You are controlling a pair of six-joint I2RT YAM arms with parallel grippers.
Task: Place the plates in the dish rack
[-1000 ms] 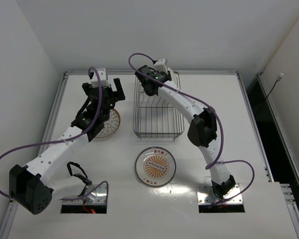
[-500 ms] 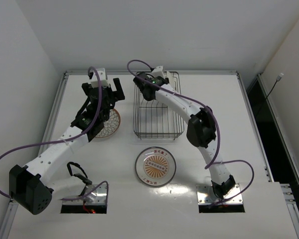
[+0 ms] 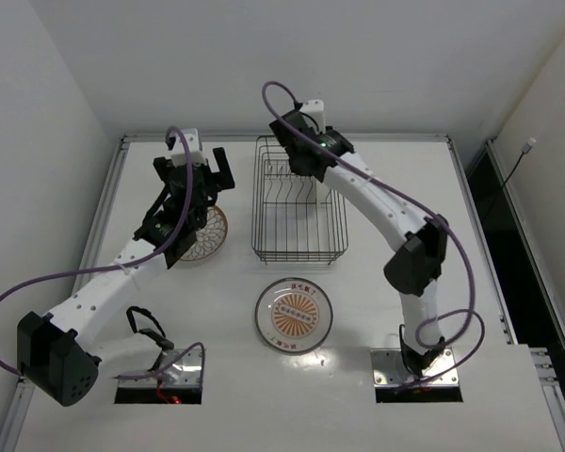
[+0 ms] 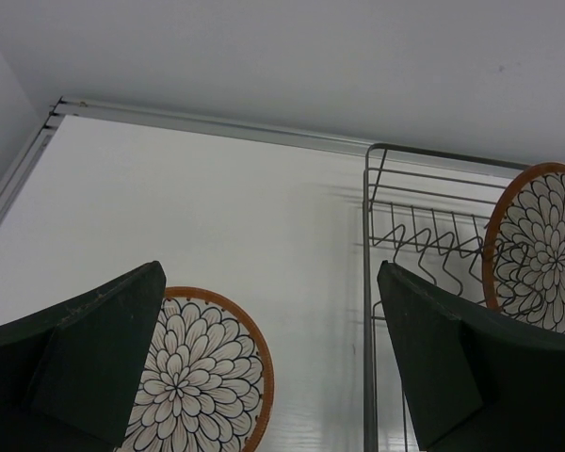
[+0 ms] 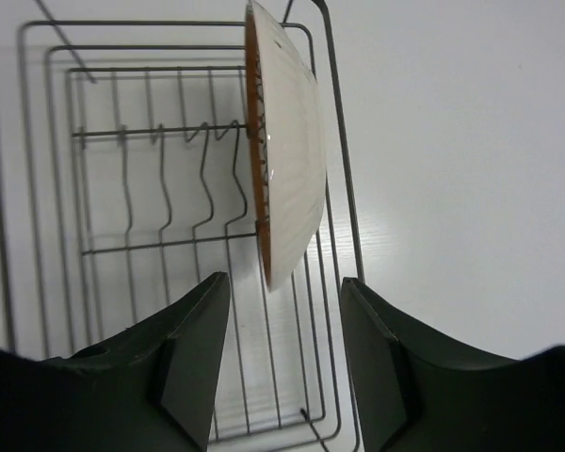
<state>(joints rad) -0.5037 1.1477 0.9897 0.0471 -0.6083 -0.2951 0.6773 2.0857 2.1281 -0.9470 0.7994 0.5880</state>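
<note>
Left claw (image 3: 193,174) gapes wide and empty above an orange-rimmed plate (image 3: 205,235) lying flat on the table (image 3: 217,320), just left of the dish rack (image 3: 256,207). A sunburst plate (image 3: 294,315) lies flat near the rack's front, apart from it. At the rack's right side a second orange-rimmed plate (image 5: 287,141) stands on edge, and the right claw (image 5: 284,281) is released, its fingers parted and backed off clear of that plate's rim.

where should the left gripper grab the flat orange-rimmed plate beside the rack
Probably by its rim. The orange-rimmed plate lies flat on the table, so only its raised edge offers a pinch. Come straight down with the open left gripper, one finger inside the rim and one outside, at the far edge nearest the fingertips.
</note>
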